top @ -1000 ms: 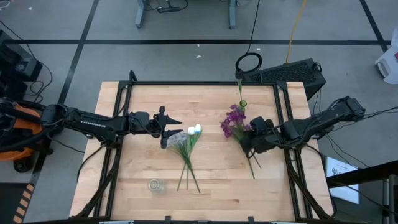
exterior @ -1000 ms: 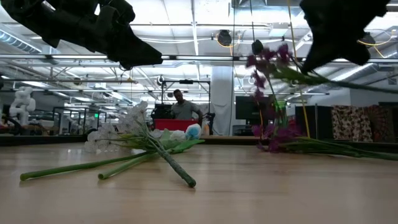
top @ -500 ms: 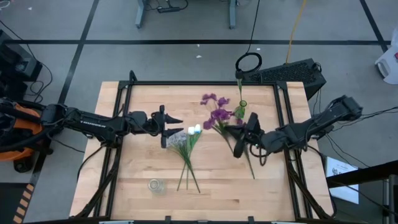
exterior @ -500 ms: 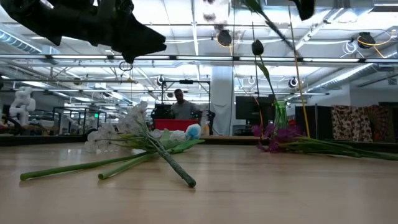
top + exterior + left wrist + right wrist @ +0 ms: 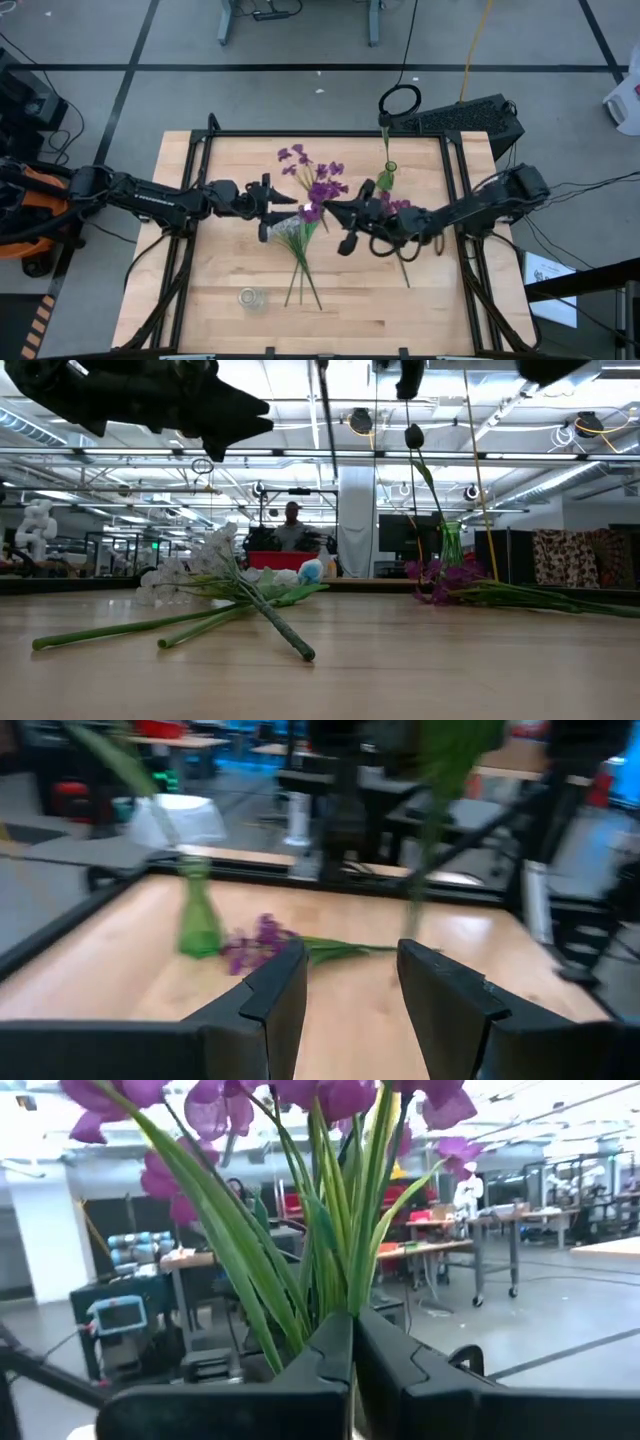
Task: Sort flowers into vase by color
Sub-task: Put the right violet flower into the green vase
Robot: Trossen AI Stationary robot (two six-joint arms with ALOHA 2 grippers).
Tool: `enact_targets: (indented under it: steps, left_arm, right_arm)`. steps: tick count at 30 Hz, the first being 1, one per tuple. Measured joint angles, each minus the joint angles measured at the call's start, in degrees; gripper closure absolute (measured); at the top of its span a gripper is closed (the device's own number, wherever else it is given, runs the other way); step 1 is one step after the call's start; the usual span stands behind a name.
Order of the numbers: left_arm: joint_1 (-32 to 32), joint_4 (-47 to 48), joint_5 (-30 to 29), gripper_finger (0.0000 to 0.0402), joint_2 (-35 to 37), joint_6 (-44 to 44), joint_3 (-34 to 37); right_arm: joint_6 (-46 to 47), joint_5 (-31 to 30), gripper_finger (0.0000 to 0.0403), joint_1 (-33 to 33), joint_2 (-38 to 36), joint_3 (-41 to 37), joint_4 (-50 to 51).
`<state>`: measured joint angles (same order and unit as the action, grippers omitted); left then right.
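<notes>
A purple flower [image 5: 312, 182] with long green leaves is up in the air over the table's middle, in my right gripper [image 5: 340, 213], which is shut on it. Its blossoms [image 5: 330, 1095] fill the top of the right wrist view. White and pale flowers [image 5: 300, 228] lie flat on the table with their stems crossed. My left gripper [image 5: 270, 207] hovers open just left of their heads. More purple flowers [image 5: 402, 207] lie near the right arm. A green vase [image 5: 390, 166] with one stem in it stands near the far edge. A clear glass vase [image 5: 250, 297] stands near the near edge. My right gripper pinches the purple flower between its two fingers, on the bundle of stem and leaves [image 5: 345, 1295] below the blossoms. The flower runs forward out of the fingertips, toward the table's far left. It is lifted clear of the table.
A black frame rail [image 5: 300, 134] runs round the table. A dark keyboard-like box [image 5: 470, 118] and a ring [image 5: 399, 100] sit past the far right corner. Bare wood shows along the near edge. A person [image 5: 292, 530] stands far back in the room.
My right gripper has moved up and toward the table's left, turning as it went, with the purple flower still in it. The flower has come off the pile by the right arm and now points far-left over the table's middle, near the white flowers.
</notes>
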<state>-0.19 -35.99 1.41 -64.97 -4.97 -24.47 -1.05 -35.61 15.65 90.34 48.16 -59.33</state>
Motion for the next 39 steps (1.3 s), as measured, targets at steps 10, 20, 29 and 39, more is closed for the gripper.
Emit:
enact_targets:
  steps: [10,20,29,39]
  left_arm:
    - [-0.7,0.3,3.3,0.0191,-0.4,0.7,0.0]
    - [-0.4,-8.2,2.6,0.011,-7.3,-0.6,0.0]
    - [1.4,-11.7,5.4,0.0109,-13.0,-0.8,-1.5]
    - [1.4,-11.3,5.9,0.0158,-16.7,-0.3,-3.0]
  right_arm:
    - [-2.6,8.6,0.0402,-4.9,12.3,0.0,-24.5]
    - [-3.1,13.5,0.0402,-6.7,15.6,0.0,-28.9]
    - [-3.5,13.5,0.0402,-6.7,15.6,0.0,-29.2]
    - [-4.2,13.5,0.0402,-6.6,15.6,0.0,-29.2]
